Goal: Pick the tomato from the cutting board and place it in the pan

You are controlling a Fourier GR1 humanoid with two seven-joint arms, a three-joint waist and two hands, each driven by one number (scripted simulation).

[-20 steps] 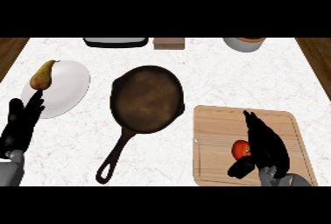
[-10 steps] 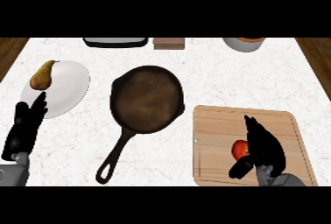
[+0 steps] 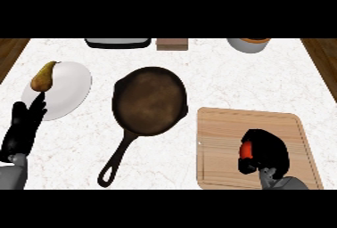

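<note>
Since the earlier frames the right hand [image 3: 266, 149] has curled down over the tomato [image 3: 246, 149]: fingers that lay long and fairly straight across the fruit are now bent round it, so only a red sliver shows at the hand's left side. Nothing else has shifted. I read this as the grasp closing, with the lift still to come, since hand and tomato sit low on the board.

The counter [image 3: 217, 75] lies under everything. The board [image 3: 223, 133] is beneath the right hand, running out to its left and ahead of it. The pan [image 3: 150, 100] is up and to the left of that hand, well apart from it, its handle pointing back toward the near edge. A plate [image 3: 69, 89] is just ahead and to the right of the left hand [image 3: 23, 129], with a pear [image 3: 43, 79] on its rim just beyond the fingertips. That left hand rests open near the left edge, fingers up.

The tomato is still on the board, inside the right hand's curled fingers. How well they wrap it can't be told, as the hand hides most of it. If the grasp holds, the next move would be up and leftward to the pan's bowl, which holds nothing
</note>
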